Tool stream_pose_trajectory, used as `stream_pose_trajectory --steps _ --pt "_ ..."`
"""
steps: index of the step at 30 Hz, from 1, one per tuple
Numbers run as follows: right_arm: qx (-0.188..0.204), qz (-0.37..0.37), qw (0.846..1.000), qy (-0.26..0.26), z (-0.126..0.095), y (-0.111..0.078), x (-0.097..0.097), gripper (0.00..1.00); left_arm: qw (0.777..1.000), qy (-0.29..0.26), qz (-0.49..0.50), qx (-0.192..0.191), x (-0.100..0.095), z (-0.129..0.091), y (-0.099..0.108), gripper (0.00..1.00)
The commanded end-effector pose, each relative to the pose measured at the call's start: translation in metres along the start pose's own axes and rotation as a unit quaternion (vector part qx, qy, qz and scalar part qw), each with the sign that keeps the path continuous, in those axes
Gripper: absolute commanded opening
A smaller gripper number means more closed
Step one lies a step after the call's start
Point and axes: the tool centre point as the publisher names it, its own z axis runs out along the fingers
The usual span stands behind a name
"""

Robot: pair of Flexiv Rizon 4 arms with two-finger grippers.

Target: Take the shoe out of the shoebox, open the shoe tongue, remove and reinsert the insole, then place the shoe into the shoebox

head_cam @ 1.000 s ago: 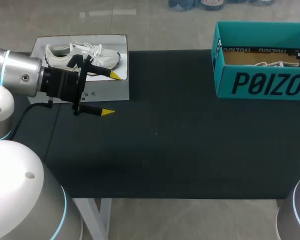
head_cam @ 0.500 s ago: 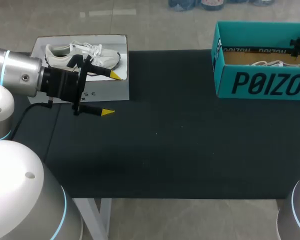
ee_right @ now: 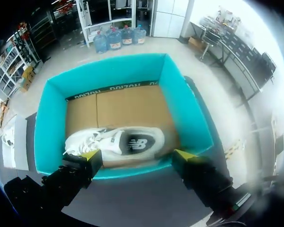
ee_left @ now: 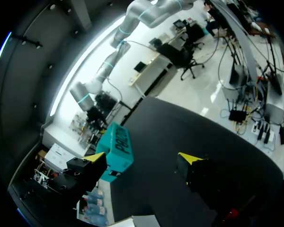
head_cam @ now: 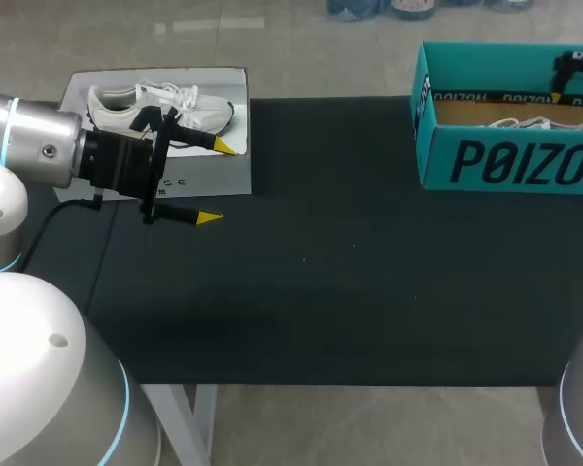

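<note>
The teal shoebox (head_cam: 505,160) stands open at the table's far right. A white shoe (ee_right: 116,141) stands upright inside it, against the near wall on the brown cardboard floor. My right gripper (ee_right: 137,155) hangs above the box (ee_right: 47,137), open, with the shoe below its fingers and untouched. In the head view this gripper (head_cam: 571,70) shows only partly, over the box's far right corner. My left gripper (head_cam: 219,183) is held open over the table's left side, empty, pointing toward the box (ee_left: 116,149).
A second white shoe (head_cam: 160,107) lies in an open light grey shoebox at the far left corner, just behind my left fingers. A black mat (head_cam: 321,282) covers the table between the two boxes. A cable (head_cam: 49,223) trails beside the left arm.
My right gripper has opened and drawn up out of the box, leaving the shoe lying inside. The left arm has not moved.
</note>
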Motion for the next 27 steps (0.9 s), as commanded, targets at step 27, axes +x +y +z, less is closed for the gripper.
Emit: stream_pose_trajectory --steps 27 --pt "-0.007 0.026 0.999 -0.029 -0.022 -0.01 0.003 1.0 0.861 0.389 0.304 -0.123 0.0 -0.101 0.038 1.0"
